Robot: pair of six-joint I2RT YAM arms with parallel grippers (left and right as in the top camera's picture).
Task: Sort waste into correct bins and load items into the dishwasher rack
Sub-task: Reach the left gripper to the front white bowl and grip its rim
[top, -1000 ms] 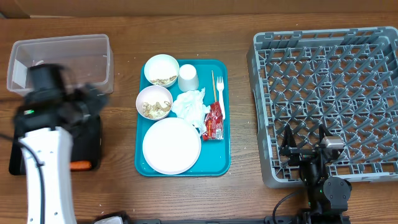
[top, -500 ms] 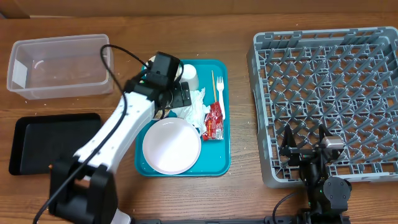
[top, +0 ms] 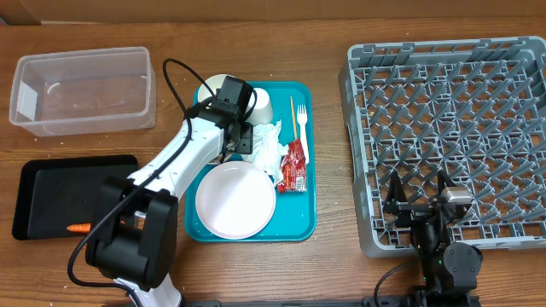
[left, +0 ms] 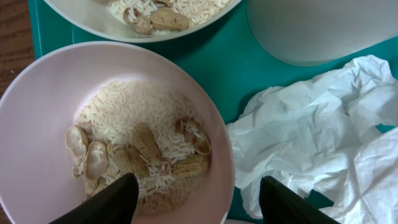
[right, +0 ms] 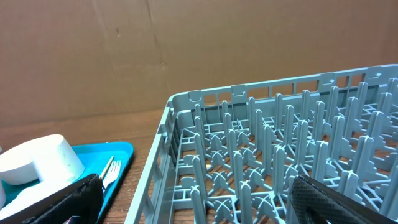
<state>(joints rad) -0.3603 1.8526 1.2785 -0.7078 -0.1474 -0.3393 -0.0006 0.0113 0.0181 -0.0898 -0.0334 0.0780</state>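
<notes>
Overhead, the left hand sits over the teal tray; its wrist view shows the fingers partly spread astride the rim of the smooth pinkish bowl, with crumbly beige scraps inside; the right hand gapes wide, empty, before the grey gridded rack.

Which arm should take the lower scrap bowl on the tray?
Left: the left gripper straddles the bowl rim, jaws apart. The right gripper sits open at the dishwasher rack, well away.

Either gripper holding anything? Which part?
Nothing held. The left gripper is open, straddling the pink bowl at its rim: one finger inside, one outside by the napkin, not closed. The right gripper is open, empty.
</notes>
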